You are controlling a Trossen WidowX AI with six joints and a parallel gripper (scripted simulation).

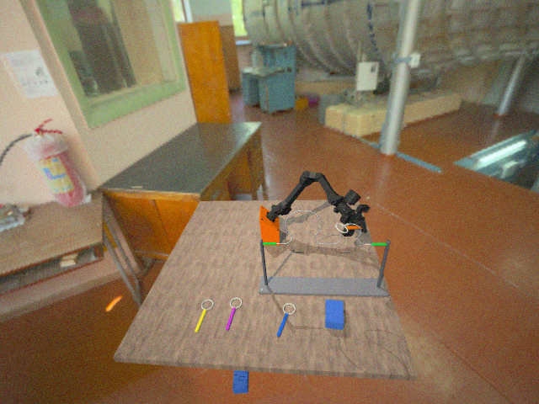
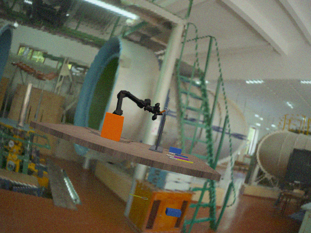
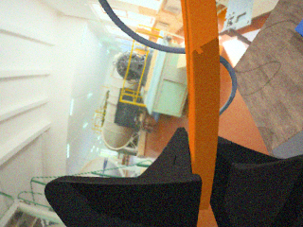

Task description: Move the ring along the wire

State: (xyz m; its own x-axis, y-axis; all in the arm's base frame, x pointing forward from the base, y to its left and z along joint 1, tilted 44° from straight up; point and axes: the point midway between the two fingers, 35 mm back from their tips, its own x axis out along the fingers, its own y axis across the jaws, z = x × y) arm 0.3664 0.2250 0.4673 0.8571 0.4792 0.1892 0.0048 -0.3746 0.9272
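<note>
My gripper is shut on the orange handle. The white ring is at the handle's far end, level with the right half of the wire in the top view; it is outside the wrist view. The thin grey wire bends between the left green part and the right green part. In the wrist view it passes behind the handle. Whether it goes through the ring or touches anything is too small to tell.
The left post and right post stand on a grey base. In front lie a blue block and yellow, magenta and blue ring handles. An orange block is at the arm's base.
</note>
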